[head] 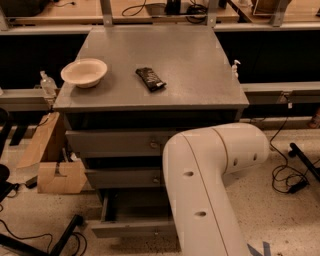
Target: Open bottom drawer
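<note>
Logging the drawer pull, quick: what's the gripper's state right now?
Gripper: cannot be told; it is out of sight behind the white arm, which reaches down toward the partly open bottom drawer.

This looks like a lab or workshop. Beyond the arm (200,190) stands a grey metal cabinet (165,55), and past that run long workbenches (60,12) strewn with cables (137,8). Right of the arm, cords (286,176) trail over a speckled floor (280,220). To its left sits an opened cardboard box (60,177). The gripper is hidden behind the arm.
</note>
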{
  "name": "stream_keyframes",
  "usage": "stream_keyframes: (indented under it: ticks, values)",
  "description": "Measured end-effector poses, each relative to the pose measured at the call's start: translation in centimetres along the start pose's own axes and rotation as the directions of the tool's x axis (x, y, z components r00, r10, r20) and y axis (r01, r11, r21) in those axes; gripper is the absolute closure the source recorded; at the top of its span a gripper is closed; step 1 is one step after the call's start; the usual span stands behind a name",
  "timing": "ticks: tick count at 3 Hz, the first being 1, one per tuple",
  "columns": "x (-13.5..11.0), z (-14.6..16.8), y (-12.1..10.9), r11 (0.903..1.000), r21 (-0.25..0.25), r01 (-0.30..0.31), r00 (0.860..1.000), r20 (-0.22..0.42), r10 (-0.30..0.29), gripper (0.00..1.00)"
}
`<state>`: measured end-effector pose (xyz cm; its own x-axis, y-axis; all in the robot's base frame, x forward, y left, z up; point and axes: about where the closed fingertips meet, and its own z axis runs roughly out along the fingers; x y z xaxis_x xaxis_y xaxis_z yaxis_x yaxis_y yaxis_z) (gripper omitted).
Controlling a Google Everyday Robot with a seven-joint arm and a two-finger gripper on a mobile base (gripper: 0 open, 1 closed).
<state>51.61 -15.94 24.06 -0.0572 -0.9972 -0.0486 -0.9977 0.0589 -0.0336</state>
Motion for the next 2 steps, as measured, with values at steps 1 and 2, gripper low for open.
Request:
stream_keyframes:
  ticks: [1, 2]
  values:
    - [0.35, -3.14, -2.82, 0.9975, 0.064, 0.030, 0.999, -0.027, -0.028, 0.85]
    - [0.38, -3.22, -2.90, 0.9974, 0.065, 0.031, 0.999, -0.028, -0.029, 1.00]
